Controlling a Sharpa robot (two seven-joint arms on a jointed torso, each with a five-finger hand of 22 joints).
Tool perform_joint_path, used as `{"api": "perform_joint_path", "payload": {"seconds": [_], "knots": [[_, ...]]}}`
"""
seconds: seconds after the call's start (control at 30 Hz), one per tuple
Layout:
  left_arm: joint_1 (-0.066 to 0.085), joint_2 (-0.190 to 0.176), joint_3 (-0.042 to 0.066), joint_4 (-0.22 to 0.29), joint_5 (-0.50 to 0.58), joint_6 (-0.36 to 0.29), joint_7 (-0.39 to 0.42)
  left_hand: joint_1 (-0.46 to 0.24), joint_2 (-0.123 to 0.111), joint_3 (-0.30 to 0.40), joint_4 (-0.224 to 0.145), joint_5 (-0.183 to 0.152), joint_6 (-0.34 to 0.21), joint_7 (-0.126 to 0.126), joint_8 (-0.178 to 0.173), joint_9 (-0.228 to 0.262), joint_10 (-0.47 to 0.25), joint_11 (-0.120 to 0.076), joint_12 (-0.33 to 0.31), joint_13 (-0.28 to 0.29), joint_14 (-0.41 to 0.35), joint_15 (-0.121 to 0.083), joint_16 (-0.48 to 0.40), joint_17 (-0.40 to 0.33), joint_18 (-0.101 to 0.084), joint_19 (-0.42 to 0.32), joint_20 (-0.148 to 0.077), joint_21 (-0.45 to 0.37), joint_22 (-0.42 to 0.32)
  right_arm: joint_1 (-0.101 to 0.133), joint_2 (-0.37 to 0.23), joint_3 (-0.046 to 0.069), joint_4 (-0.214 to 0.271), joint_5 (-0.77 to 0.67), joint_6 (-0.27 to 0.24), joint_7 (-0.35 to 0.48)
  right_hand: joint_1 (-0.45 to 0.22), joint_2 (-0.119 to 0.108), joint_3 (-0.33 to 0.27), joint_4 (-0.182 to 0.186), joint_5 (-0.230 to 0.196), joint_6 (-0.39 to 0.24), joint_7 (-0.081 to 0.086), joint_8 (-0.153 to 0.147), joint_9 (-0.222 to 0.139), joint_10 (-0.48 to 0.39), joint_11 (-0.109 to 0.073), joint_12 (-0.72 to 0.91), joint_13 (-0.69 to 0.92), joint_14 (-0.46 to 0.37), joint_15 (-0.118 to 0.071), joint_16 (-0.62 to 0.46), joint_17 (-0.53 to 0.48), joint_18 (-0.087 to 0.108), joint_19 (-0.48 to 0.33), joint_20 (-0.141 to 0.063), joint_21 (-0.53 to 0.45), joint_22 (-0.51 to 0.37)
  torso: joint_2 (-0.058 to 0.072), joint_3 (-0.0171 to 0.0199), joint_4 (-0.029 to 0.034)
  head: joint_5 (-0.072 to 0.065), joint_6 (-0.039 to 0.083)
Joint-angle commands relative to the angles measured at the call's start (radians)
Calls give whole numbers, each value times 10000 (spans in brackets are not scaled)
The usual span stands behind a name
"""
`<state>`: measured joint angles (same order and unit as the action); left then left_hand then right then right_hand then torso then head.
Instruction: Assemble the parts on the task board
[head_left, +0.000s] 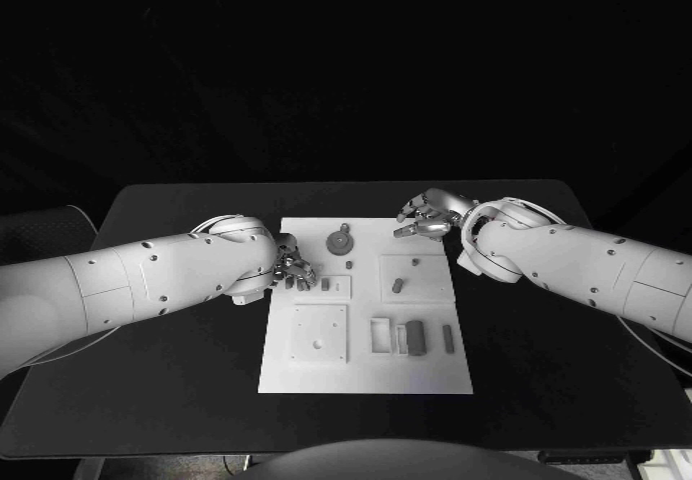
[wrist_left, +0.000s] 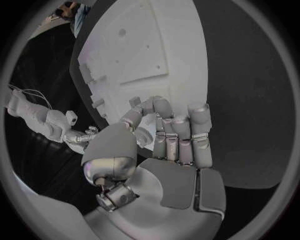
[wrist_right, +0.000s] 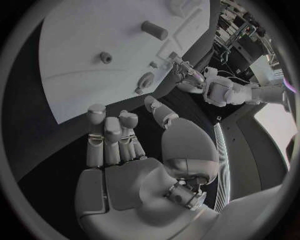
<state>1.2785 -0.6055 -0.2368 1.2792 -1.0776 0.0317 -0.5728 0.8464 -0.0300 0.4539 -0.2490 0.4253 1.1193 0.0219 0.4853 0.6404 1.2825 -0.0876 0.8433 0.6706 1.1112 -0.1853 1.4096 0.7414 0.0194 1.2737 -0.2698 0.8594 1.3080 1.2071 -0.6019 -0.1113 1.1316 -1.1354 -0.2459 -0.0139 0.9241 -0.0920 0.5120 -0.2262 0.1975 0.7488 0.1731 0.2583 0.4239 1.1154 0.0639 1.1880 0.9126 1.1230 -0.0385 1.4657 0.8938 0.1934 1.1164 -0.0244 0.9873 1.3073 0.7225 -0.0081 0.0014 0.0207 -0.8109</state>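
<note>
On the black table (head_left: 173, 400) lies the white board (head_left: 368, 375), with separate white plates and trays lying on it. A square plate (head_left: 319, 333) with a small hole sits at its near left; beside it, two open white trays, a thick grey block and a thin grey bar lie in a row. Farther up, a small grey block (head_left: 397, 285) rests on a square plate, a peg (head_left: 414, 262) just beyond it, and a rounded grey part (head_left: 340, 241) lies near the far edge.

Both hands hover at the board's edges — only the left seems to touch a part. The left hand (head_left: 293, 268) sits over the left edge (fingers curled inward, most likely holding a small part); its wrist camera shows the fingers (wrist_left: 181, 135) bent toward the palm. The right hand (head_left: 428, 217) hangs over the far right corner, fingers part open and holding nothing — its own view shows the same.
</note>
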Motion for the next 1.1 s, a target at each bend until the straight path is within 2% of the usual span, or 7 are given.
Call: {"api": "perform_joint_path", "payload": {"seconds": [0.03, 0.2, 0.63, 1.1], "knots": [[-7, 8, 2, 22, 101, -8, 132, 570, 427, 247, -306, 139, -59, -19, 77, -31, -42, -11, 49, 7, 41, -60, 74, -16, 723, 59, -22, 42, 171, -4, 10, 1, 4, -65, 178, 38, -96, 30, -19, 58, 50, 20, 68, 40, -17, -83, 9, 30, -17, -13, -41, 69, -11, 684, -19, -77, -42, 108, 0, 3, 1, 0, -12], [-8, 2, 2, 31, 103, -1, 125, 729, 529, 299, -362, 148, -63, -22, 98, -48, -26, -15, 67, 7, 56, -65, 90, -15, 721, 72, -22, 49, 171, -4, 6, 1, 5, -65, 183, 36, -100, 30, -21, 60, 49, 19, 68, 40, -18, -84, 9, 31, -18, -13, -40, 69, -11, 684, -18, -77, -42, 109, 1, 4, 0, 3, -16], [-8, 17, 2, 58, -219, 21, 55, 768, 556, 304, -362, 143, -55, -26, 113, -53, -14, -16, 80, 9, 68, -67, 103, -12, 717, 78, -20, 52, 171, -4, -1, 1, 13, -65, 162, 43, -104, 31, -21, 62, 49, 17, 69, 41, -20, -85, 10, 32, -21, -14, -39, 69, -13, 684, -19, -77, -44, 109, 1, 9, -4, 14, -19], [-8, -6, 1, 79, -383, 52, -63, 742, 479, 235, -310, 155, -51, -26, 150, -75, -3, -16, 107, 11, 88, -67, 123, -14, 699, 96, -7, 61, 167, -4, -8, 1, 15, -65, 154, 41, -108, 28, -23, 63, 49, 15, 69, 42, -21, -86, 10, 33, -23, -15, -39, 69, -14, 684, -20, -77, -45, 109, 1, 5, -2, 17, -42]]}}
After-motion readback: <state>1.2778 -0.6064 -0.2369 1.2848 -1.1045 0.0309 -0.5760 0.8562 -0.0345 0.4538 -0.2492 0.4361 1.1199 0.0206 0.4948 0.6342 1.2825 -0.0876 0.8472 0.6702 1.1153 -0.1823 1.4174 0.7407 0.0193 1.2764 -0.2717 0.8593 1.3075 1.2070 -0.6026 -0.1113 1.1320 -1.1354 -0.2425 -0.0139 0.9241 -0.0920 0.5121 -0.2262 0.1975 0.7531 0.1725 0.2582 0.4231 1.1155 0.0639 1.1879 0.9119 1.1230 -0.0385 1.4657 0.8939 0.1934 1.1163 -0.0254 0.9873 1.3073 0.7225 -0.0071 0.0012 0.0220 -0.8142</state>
